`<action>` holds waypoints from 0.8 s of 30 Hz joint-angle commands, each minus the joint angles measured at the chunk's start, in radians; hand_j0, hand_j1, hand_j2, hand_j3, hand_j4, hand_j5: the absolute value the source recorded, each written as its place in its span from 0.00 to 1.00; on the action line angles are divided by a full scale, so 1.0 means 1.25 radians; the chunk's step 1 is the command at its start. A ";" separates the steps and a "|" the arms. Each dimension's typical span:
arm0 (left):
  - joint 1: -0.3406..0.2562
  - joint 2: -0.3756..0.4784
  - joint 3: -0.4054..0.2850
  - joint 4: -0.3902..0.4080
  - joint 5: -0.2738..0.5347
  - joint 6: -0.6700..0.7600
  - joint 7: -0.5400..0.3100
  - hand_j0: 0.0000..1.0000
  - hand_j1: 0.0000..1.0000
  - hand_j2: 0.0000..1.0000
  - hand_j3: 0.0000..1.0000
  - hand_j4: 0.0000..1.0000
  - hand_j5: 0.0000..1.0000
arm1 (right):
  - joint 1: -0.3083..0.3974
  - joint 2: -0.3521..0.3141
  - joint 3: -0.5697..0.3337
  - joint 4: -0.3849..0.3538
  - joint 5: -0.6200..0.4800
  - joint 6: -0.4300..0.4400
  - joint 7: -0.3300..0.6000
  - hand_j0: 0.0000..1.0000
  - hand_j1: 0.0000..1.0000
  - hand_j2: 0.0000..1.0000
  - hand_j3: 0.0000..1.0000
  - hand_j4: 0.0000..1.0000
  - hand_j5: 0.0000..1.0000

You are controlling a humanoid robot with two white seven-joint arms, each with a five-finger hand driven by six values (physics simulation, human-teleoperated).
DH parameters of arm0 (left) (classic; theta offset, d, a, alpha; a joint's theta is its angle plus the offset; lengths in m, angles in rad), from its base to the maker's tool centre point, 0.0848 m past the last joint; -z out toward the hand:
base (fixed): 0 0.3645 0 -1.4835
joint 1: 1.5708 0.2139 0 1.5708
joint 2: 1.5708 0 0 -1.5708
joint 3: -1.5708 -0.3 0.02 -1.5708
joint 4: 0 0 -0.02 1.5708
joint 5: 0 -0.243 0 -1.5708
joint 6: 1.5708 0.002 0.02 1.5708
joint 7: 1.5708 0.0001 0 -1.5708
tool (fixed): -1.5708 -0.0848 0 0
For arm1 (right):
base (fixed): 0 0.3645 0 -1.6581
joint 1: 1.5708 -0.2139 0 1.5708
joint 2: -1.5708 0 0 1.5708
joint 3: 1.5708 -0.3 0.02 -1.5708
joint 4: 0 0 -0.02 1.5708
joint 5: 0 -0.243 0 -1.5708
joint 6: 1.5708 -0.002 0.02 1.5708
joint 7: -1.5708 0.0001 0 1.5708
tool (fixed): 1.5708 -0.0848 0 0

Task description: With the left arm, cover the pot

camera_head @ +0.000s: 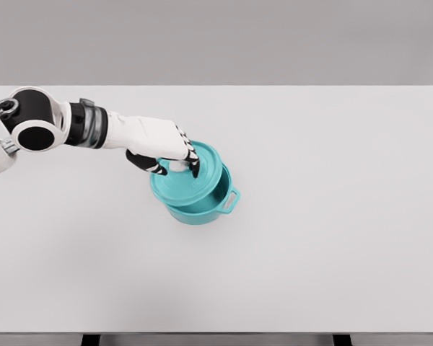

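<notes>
A teal pot (206,207) with a side handle (232,199) stands near the middle of the white table (332,216). Its teal lid (195,184) lies on top of it, shifted a little to the left and tilted, so the pot's right rim still shows. My left hand (175,164) reaches in from the left and its dark fingertips curl around the lid's knob, which is mostly hidden by the fingers. The right arm does not show.
The white table runs to a far edge against a grey wall and a near edge at the bottom of the view. Nothing else stands on it besides the pot.
</notes>
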 commanded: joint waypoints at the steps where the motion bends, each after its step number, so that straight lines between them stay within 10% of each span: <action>1: 0.000 -0.002 0.001 0.000 0.002 0.000 0.000 0.69 0.69 0.69 0.69 0.69 0.69 | 0.000 0.000 0.000 0.000 0.000 0.000 0.000 1.00 1.00 1.00 1.00 1.00 1.00; 24: 0.011 -0.012 0.001 -0.018 0.002 0.000 0.001 0.89 0.89 0.89 0.89 0.89 0.89 | 0.000 0.000 0.000 0.000 0.000 0.000 0.000 1.00 1.00 1.00 1.00 1.00 1.00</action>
